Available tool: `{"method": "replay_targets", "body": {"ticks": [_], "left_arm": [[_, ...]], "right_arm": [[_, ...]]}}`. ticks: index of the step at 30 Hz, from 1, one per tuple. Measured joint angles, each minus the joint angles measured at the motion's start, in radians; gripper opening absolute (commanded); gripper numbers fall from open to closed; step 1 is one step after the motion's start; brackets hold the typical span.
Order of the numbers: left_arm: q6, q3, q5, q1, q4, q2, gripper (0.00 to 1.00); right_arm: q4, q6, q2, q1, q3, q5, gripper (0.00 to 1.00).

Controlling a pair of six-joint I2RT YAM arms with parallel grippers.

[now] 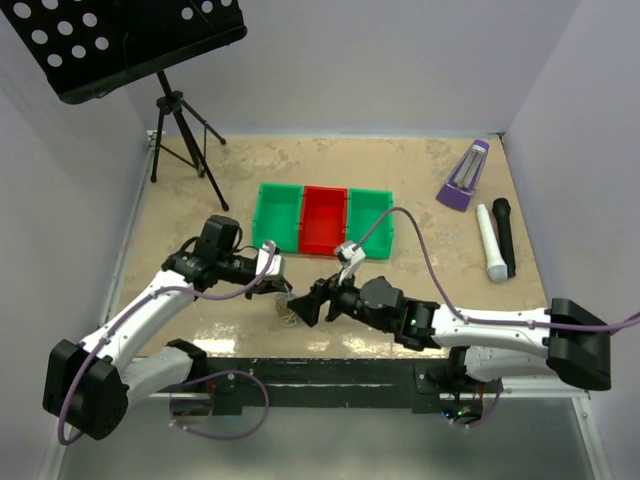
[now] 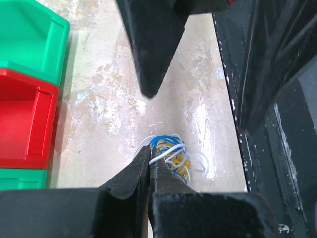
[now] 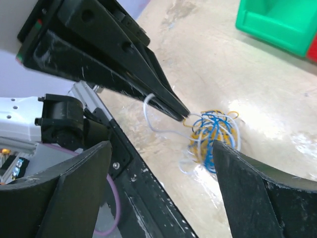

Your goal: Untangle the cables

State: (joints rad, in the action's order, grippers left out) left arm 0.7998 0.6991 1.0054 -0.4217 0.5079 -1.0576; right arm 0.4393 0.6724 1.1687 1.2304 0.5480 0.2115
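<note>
1. The desk: work the tangle low over it.
2. The right gripper: jaws wide apart, tangle just ahead; it should take a different strand on the far side.
3. The left gripper: clamped on a strand.
4. The cables: bunched at the left gripper's tips; pull apart slowly.

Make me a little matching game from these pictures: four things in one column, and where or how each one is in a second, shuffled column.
Things:
1. left gripper
2. right gripper
3. cables
4. red bin

States or places:
A. sits between two green bins
B. jaws spread wide
C. tangled in one small heap
D. jaws closed, pinching a strand

Pairs: 1-D, 2-B, 3-C, 4-A
</note>
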Motion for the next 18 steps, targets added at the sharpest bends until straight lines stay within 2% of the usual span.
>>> {"method": "replay_targets", "body": {"ticks": [4, 8, 14, 18], "left_arm": [[-0.085, 0.001, -0.009, 0.000, -0.042, 0.007, 0.00], [-0.177, 0.012, -0.018, 0.000, -0.092, 0.007, 0.00], [-0.259, 0.072, -0.013, 0.000, -0.114, 0.007, 0.00], [-0.276, 0.083, -0.008, 0.000, -0.117, 0.007, 0.00]], "right_arm": [[-0.006, -0.007, -0.108, 0.000, -0.071, 0.013, 0.88], [-0.003, -0.026, -0.123, 0.006, -0.099, 0.023, 0.87], [0.000, -0.101, 0.001, 0.064, -0.076, 0.103, 0.87], [0.000, -0.182, 0.100, 0.088, 0.007, 0.195, 0.86]]}}
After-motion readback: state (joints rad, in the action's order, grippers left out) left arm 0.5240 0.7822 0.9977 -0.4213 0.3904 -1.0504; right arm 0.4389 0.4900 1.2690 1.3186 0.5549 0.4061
